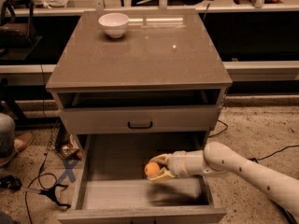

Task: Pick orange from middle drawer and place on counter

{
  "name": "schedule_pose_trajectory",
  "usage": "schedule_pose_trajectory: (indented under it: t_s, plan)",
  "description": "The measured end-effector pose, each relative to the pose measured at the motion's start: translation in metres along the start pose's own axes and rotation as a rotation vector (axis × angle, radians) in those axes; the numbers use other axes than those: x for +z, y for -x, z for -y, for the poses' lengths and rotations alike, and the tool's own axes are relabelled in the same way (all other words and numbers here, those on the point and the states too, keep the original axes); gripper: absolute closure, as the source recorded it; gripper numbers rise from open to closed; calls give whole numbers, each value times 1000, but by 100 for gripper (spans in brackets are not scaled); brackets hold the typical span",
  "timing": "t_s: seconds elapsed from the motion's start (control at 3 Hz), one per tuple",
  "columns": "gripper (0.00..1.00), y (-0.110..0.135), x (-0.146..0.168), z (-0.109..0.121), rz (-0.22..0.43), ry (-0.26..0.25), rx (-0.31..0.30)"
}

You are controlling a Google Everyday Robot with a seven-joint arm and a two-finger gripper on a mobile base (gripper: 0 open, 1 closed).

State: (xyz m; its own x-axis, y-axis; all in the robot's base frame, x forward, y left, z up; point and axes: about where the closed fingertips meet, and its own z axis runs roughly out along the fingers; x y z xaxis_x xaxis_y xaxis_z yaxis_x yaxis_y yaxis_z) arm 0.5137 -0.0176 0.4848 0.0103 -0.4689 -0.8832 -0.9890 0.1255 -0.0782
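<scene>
Grey middle drawer holds the end effector, clamped on the orange; the grasp looks done, and lifting it onto the far worktop remains.

Tabletop: glossy grey-brown slab, slightly overhanging grey cabinet.
White bowl: upright, directly on slab, toward far-left corner.
End effector: well below and nearer than bowl, slightly to its right, inside open middle drawer. Fingers clasp orange from above and beneath.
</scene>
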Motion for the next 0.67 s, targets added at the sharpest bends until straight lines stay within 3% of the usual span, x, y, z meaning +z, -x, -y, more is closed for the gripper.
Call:
schedule_pose_trajectory:
  t_s: [0.67]
  plan:
    - [100,4,-13,2,13,-7,11]
